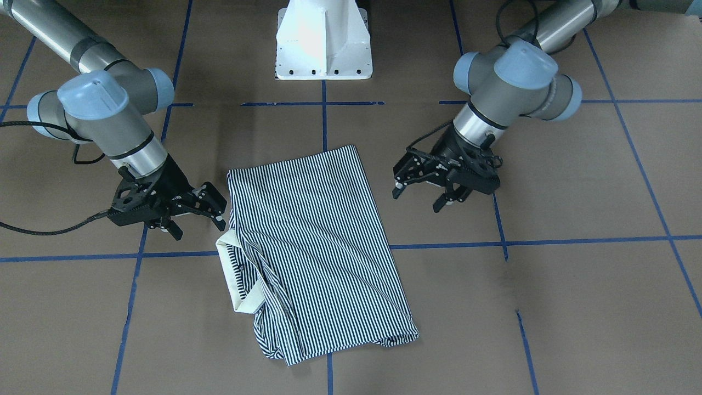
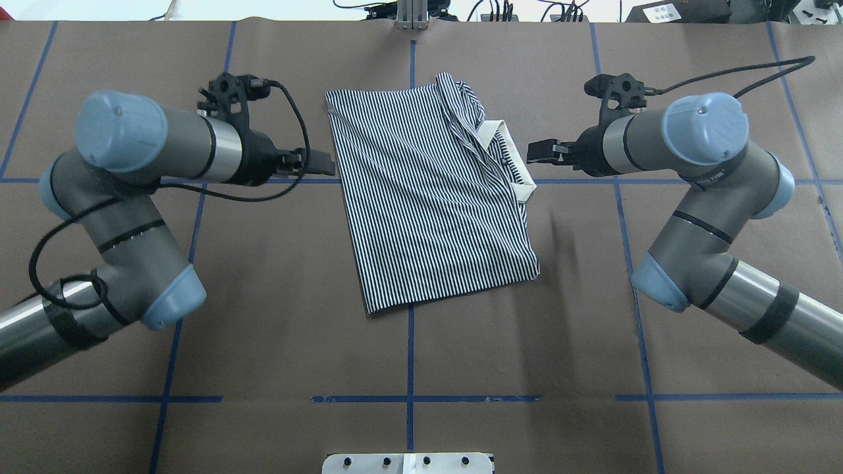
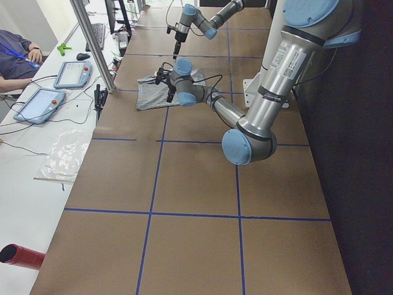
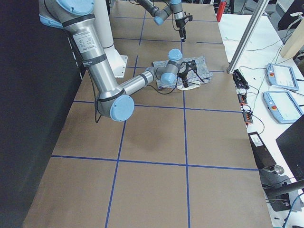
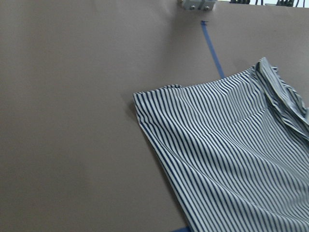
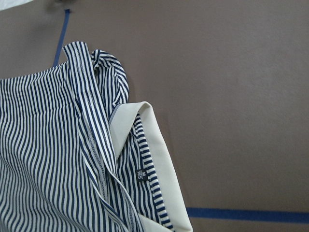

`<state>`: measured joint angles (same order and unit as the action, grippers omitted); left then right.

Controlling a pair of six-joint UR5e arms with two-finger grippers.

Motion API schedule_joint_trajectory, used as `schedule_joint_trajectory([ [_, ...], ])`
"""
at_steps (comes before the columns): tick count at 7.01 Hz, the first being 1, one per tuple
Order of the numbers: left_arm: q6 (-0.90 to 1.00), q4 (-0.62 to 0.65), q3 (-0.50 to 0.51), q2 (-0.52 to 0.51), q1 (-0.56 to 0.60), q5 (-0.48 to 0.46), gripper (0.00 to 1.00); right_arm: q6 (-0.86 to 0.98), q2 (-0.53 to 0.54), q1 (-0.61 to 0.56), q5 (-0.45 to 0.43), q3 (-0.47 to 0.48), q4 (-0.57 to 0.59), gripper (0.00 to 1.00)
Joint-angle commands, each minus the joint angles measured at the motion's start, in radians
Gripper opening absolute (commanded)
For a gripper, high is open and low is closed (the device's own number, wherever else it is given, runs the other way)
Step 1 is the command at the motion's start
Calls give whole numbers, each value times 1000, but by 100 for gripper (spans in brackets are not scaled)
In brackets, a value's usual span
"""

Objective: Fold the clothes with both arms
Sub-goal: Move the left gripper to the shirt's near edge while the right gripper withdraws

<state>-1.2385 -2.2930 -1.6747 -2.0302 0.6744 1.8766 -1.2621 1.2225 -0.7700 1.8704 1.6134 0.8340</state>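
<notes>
Polo shirt lying folded into rough rectangle at centre of table, between both grippers. Left arm bending at elbow and reaching inward. Left gripper hovering near shirt's left edge, fingers spreading wide, gripping nothing. Right arm mirroring that pose. Right gripper hanging just beside cream collar, fingers likewise parted and empty. Shirt's long axis running from robot's side toward far edge, slanting slightly. Collar sitting along right edge, facing robot's right.
</notes>
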Motion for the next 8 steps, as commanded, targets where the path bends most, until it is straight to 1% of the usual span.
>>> schedule_joint_trajectory([
  [1, -328, 1, -89, 24, -212, -194, 100, -250, 121, 8, -3, 51, -166, 100],
  [2, -432, 3, -88, 24, -282, -276, 92, -255, 144, 6, -4, 53, -199, 100],
  [3, -508, 44, -86, 24, -314, -307, 75, -255, 143, 6, -10, 54, -199, 100],
  [4, -516, 169, -86, 4, -347, -324, 74, -255, 143, 6, -11, 54, -199, 100],
  [5, -518, 184, -71, 2, -375, -350, 71, -255, 144, 6, -22, 54, -199, 100],
  [7, -516, 187, -65, 4, -375, -352, 65, -255, 144, 8, -28, 54, -199, 100],
  [8, -518, 191, -63, 2, -375, -350, 60, -255, 144, 8, -31, 53, -199, 100],
])
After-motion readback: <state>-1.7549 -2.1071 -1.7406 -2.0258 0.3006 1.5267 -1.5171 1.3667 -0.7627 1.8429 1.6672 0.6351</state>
